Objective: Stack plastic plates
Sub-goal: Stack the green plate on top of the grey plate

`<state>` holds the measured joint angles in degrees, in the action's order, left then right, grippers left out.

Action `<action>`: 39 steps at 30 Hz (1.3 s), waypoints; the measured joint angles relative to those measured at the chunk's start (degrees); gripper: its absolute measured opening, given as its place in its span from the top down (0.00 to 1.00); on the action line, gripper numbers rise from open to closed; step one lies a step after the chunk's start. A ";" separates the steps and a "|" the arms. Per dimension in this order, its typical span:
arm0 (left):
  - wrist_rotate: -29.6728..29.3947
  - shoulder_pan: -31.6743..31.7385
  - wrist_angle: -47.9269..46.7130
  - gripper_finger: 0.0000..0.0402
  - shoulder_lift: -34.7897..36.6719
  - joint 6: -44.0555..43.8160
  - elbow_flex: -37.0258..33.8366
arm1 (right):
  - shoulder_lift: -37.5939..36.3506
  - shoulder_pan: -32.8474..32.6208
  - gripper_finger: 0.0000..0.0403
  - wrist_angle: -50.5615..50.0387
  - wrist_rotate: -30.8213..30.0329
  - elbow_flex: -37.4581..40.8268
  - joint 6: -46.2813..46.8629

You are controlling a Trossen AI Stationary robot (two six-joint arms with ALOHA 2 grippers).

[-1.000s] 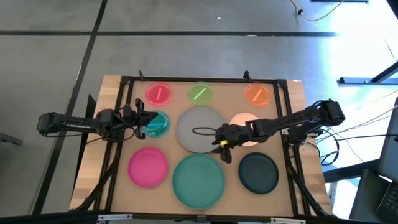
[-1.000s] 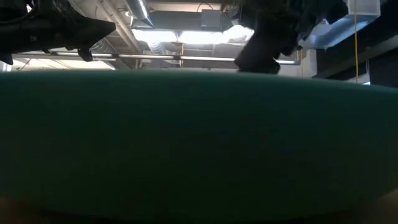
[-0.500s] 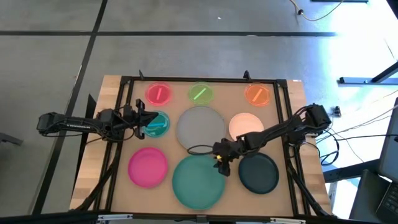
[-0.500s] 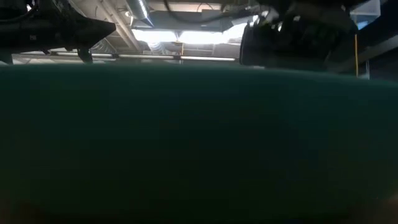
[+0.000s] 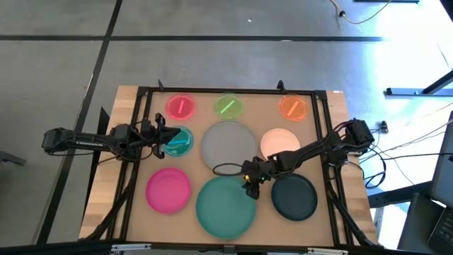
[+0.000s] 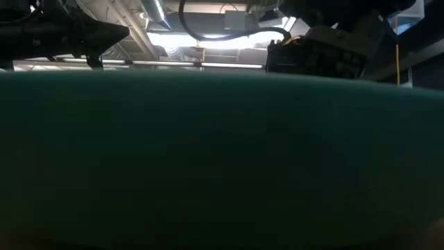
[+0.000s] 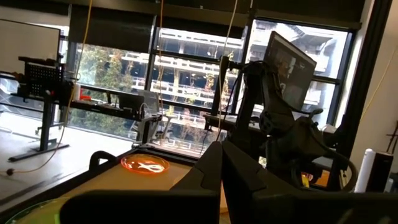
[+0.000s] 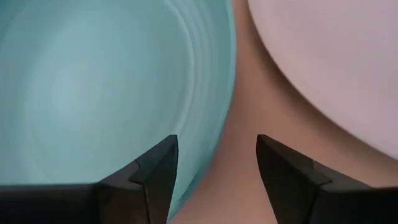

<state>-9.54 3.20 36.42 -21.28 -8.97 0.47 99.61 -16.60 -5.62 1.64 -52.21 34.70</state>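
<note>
Right end effector (image 5: 250, 185) open over large teal plate (image 5: 225, 205) rim.

Overhead, table-level, two wrist cameras

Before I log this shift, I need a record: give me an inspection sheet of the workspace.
Surface: wooden table, black frame.
Job's things: nine plates, all separate, none stacked; large teal plate nearest.
Clutter: nothing seen.
End effectors: right end effector open over the teal plate's rim, beside the grey plate; left end effector at the small teal plate.
Cables: loop by the right arm; cables right of the table.
Surroundings: grey floor, windows.
</note>
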 joint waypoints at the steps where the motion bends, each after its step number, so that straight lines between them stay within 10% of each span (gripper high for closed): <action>1: 0.00 0.00 -0.02 1.00 0.00 0.00 0.00 | 0.00 0.01 0.48 -0.02 -0.34 0.00 0.00; 24: -0.31 -0.02 0.26 1.00 0.02 0.52 0.00 | 1.24 0.13 0.97 2.57 2.89 0.02 -2.18; 39: -0.26 -0.02 0.32 1.00 0.00 0.42 0.00 | -9.15 5.51 0.99 0.72 1.36 0.02 -7.55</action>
<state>-9.80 3.18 36.75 -21.28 -8.56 0.47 90.46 -11.10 -4.90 3.01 -52.18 27.14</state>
